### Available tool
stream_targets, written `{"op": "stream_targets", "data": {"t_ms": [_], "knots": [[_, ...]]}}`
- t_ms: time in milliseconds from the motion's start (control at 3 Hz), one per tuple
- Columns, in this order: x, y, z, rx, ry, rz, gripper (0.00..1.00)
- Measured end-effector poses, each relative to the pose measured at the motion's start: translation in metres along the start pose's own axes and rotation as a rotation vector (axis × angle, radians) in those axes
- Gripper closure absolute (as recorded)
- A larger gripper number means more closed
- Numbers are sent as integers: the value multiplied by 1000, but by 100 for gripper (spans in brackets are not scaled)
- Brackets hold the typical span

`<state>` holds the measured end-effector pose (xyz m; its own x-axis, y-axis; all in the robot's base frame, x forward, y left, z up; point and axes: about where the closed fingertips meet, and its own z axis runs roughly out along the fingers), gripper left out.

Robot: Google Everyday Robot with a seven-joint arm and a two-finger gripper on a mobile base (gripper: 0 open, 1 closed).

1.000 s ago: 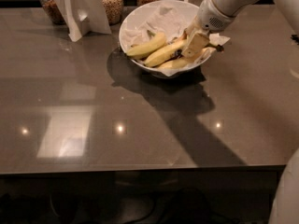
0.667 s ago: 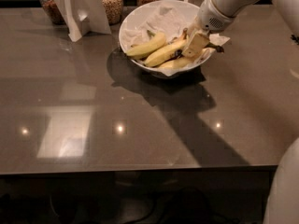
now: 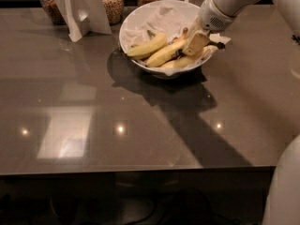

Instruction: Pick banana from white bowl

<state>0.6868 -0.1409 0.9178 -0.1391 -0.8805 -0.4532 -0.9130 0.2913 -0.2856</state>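
Observation:
The white bowl (image 3: 136,20), lined with crumpled white paper, stands at the back middle of the dark table. Three bananas lie in it. The banana (image 3: 164,54) is the long yellow one in the middle, running from lower left to upper right, with a dark spot near its right end. A shorter banana (image 3: 146,46) lies behind it and a paler one (image 3: 180,63) in front. My gripper (image 3: 196,43) reaches down from the upper right into the bowl's right side, right at the long banana's right end, hiding that end.
Glass jars of grain (image 3: 112,3) stand along the back edge. A folded white card stand (image 3: 79,8) is left of the bowl. The table's front edge (image 3: 140,168) runs across the lower frame. A white part of the robot's body (image 3: 283,186) is at the bottom right.

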Motion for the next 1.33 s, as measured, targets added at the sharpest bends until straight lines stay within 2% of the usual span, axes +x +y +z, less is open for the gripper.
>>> {"op": "stream_targets", "data": {"t_ms": [333,667,1333], "knots": [[-3,5,-4,-13,-9,-3,92],[-6,13,-14,-26,-27,-11,100],[-18,23,-52,-8,-95,-37,100]]}}
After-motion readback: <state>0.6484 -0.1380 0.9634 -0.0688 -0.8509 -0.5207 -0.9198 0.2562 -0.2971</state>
